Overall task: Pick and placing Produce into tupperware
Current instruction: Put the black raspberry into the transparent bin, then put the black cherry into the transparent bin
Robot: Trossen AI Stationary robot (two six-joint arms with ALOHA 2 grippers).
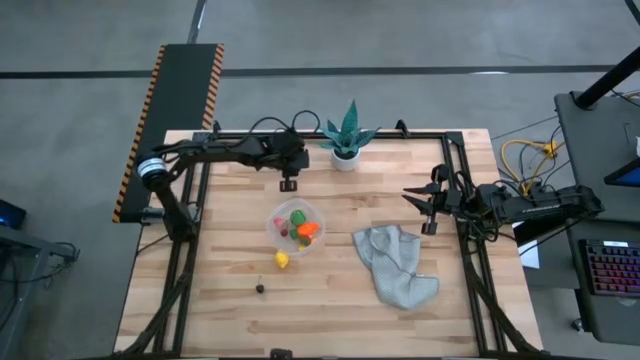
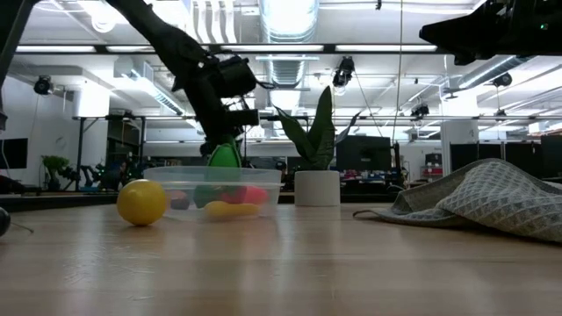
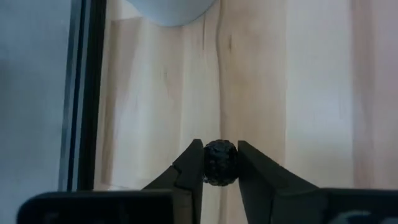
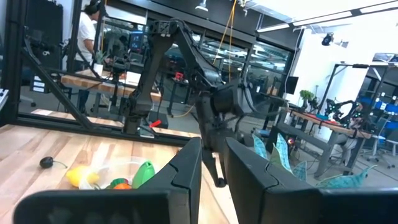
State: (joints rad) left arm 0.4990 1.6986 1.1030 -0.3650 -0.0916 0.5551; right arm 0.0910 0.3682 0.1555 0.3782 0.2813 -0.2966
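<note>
One tupperware, two produce pieces outside

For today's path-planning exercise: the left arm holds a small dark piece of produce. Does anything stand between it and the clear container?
Nothing visible does. The left gripper, its fingers shut on the dark round piece, hangs over bare wood just behind the tupperware. The potted plant stands off to the side, the grey cloth farther right.

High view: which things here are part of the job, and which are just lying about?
Job: tupperware with produce, yellow piece, dark piece, dark berry in left gripper.
Lying about: plant, grey cloth.
</note>
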